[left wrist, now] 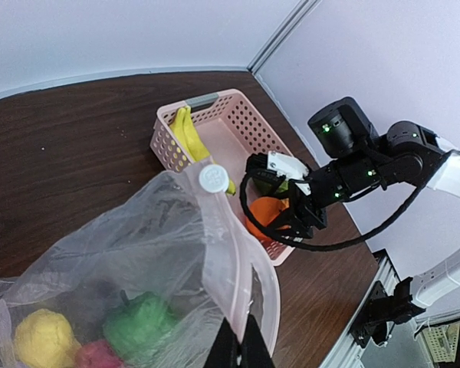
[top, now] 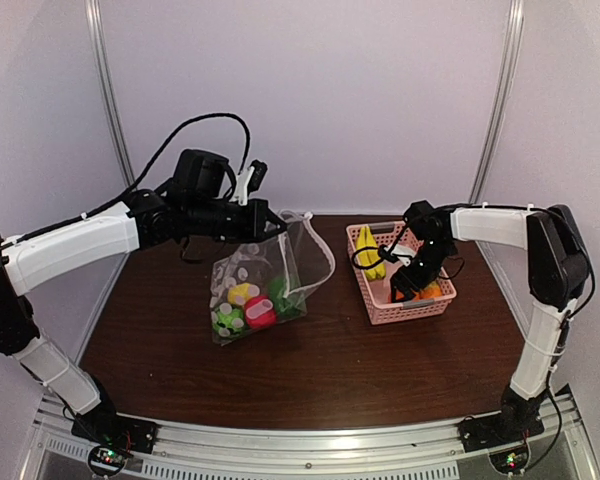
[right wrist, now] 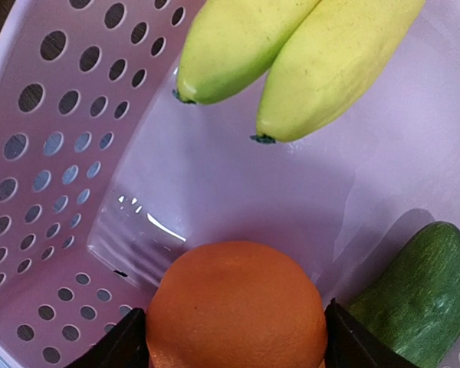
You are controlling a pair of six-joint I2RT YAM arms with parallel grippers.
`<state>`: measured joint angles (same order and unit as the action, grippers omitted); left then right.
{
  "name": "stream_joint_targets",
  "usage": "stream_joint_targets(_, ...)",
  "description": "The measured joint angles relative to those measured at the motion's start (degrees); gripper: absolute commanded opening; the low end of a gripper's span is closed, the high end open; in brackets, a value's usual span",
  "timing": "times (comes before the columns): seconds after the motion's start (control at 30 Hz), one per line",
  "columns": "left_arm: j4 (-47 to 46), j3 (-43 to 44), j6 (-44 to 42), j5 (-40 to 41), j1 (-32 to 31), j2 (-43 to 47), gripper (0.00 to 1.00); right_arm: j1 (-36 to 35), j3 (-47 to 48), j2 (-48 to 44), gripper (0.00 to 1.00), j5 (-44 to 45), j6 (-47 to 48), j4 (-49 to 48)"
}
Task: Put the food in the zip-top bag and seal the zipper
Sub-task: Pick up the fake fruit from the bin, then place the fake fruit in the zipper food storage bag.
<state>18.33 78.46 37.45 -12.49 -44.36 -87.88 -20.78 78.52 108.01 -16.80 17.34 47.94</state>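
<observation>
Top view: left gripper [top: 263, 215] holds the bag [top: 255, 290] up by its mouth; we cannot make out its jaws. Right gripper [top: 412, 285] is sunk in the basket [top: 410, 311]. Left wrist: fingers [left wrist: 224, 349], cut off below, pinch the bag's edge. Right wrist: both pads [right wrist: 123, 345] press the orange [right wrist: 236, 303]; basket wall close left, banana [right wrist: 307, 54] cropped above.
</observation>
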Motion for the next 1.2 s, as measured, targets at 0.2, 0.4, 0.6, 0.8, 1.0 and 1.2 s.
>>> stream_joint_targets(0.2,0.1,0.0,0.0,0.0,0.0,0.0,0.00,0.0,1.2,-2.3,0.61,0.3,-0.6,1.4)
stream_joint_targets(0.4,0.3,0.5,0.0,-0.1,0.0,-1.3,0.00,0.0,5.7,-9.9,0.56,-3.7,-0.8,2.4)
stream_joint_targets(0.6,0.3,0.9,0.0,-0.2,0.0,-2.1,0.00,-0.8,8.3,-18.1,0.57,-18.0,-3.3,-3.5)
stream_joint_targets(0.8,0.3,1.3,0.0,-0.3,0.0,-2.1,0.00,-4.8,8.3,-19.3,0.57,-28.8,-9.1,-14.0)
stream_joint_targets(1.0,0.5,1.8,0.1,-0.4,0.0,-2.1,0.00,-11.9,10.3,-14.1,0.56,-31.4,-12.1,-18.0)
stream_joint_targets(1.2,0.7,1.8,0.5,-0.4,0.0,-2.1,0.00,-14.1,15.3,-7.3,0.57,-31.1,-12.7,-17.9)
